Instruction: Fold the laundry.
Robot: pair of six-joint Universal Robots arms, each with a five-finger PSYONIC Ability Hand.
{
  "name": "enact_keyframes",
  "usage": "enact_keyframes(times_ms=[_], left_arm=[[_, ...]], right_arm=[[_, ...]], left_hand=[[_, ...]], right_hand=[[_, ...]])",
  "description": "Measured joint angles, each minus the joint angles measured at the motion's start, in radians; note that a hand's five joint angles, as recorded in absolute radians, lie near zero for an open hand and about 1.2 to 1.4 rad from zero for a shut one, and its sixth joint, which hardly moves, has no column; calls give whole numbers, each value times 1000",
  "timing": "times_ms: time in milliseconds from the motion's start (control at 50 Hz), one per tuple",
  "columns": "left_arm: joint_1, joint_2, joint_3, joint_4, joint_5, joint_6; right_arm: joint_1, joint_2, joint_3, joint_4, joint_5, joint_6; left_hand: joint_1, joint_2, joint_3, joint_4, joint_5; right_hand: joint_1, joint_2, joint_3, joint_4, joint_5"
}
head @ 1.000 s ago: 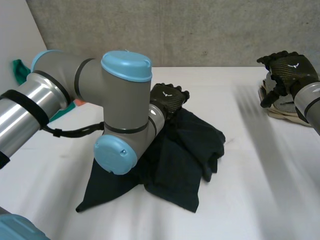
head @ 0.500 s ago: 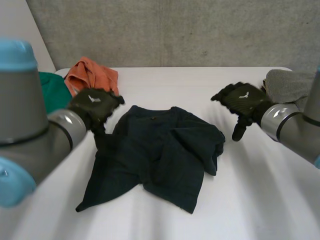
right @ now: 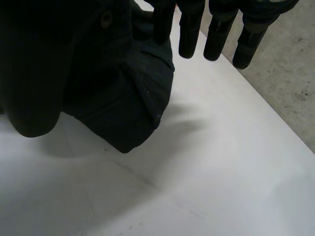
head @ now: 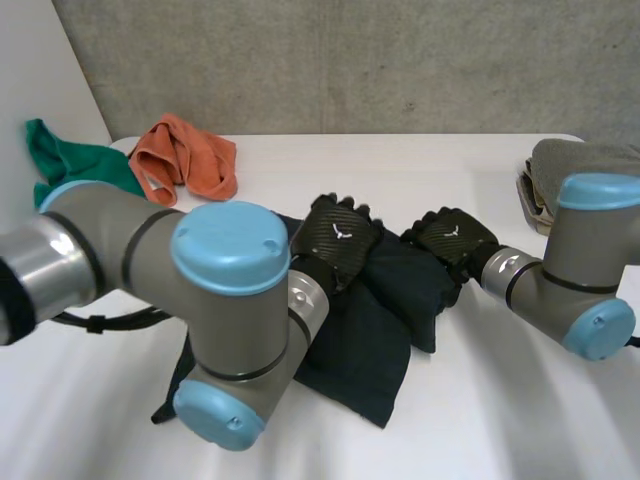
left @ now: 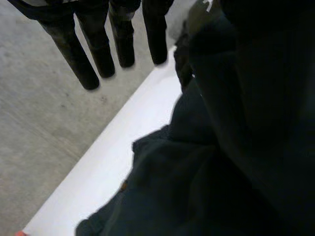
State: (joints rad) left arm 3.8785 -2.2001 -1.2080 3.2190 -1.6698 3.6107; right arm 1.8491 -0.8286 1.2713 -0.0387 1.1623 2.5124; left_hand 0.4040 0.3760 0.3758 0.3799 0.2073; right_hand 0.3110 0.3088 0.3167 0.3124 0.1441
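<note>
Dark garment (head: 370, 345) lies crumpled mid-counter (head: 500, 410). In the head view the left robot hand (head: 338, 233) sits back-up on the garment's far part and the right robot hand (head: 452, 238) is at its right edge. The two hands are near each other, not touching. From there just the backs of the hands are seen, so finger state is unclear.

Left wrist view settles the left one: fingers (left: 98, 51) straight, slightly spread, tips hanging clear of the cloth and pointing past the counter's far edge toward the grey wall (left: 39, 128). Nothing held. Same view has bunched dark folds under the palm.

Right wrist view: fingers (right: 216, 32) straight too, most tips over bare counter just beside the garment's rounded folded corner. One fingertip overlaps the cloth; cannot tell if it touches. No hold on anything. This view adds a small button (right: 105, 20) on the fabric near the fingertips.

Head view adds the rest of the laundry. An orange cloth (head: 185, 160) and a green cloth (head: 70, 165) lie just beside each other at the counter's far left. A grey cloth (head: 580, 160) sits folded at the far right edge. All three are well apart from the dark garment.
</note>
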Motion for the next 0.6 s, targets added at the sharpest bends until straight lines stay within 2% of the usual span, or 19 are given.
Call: enact_keyframes(times_ms=[60, 100, 120, 140, 160, 200, 340, 440, 600], left_arm=[[-2, -40, 48, -59, 6, -2], [-4, -56, 70, -94, 15, -4], [-4, -61, 79, -110, 19, -4], [-5, -62, 84, -120, 22, -5], [-6, -60, 93, -137, 27, -6], [-6, -50, 103, -156, 30, -9], [4, 69, 121, -207, 13, -33], [49, 277, 131, -235, 1, -75], [118, 556, 150, -264, 40, -181]], right_arm=[[8, 16, 8, -36, 13, 21], [14, 22, 10, -53, 19, 29], [16, 23, 11, -60, 21, 31], [17, 22, 11, -64, 22, 33], [18, 18, 11, -72, 24, 37], [19, 7, 11, -79, 25, 44], [1, -89, 24, -78, 22, 101], [-49, -259, 29, -52, 15, 178], [-92, -544, -48, 36, 12, 320]], left_hand=[[265, 251, 251, 250, 247], [265, 251, 251, 250, 247], [525, 520, 516, 509, 501], [613, 608, 605, 606, 596], [702, 710, 706, 709, 697], [754, 800, 792, 798, 778], [754, 818, 813, 815, 782], [754, 818, 813, 816, 782], [754, 818, 813, 819, 782]], right_hand=[[75, 71, 73, 74, 76], [222, 222, 216, 217, 215], [411, 417, 403, 404, 376], [483, 496, 479, 479, 462], [664, 703, 681, 667, 639], [769, 828, 810, 817, 791], [790, 861, 855, 877, 843], [790, 861, 857, 878, 843], [804, 861, 860, 878, 843]])
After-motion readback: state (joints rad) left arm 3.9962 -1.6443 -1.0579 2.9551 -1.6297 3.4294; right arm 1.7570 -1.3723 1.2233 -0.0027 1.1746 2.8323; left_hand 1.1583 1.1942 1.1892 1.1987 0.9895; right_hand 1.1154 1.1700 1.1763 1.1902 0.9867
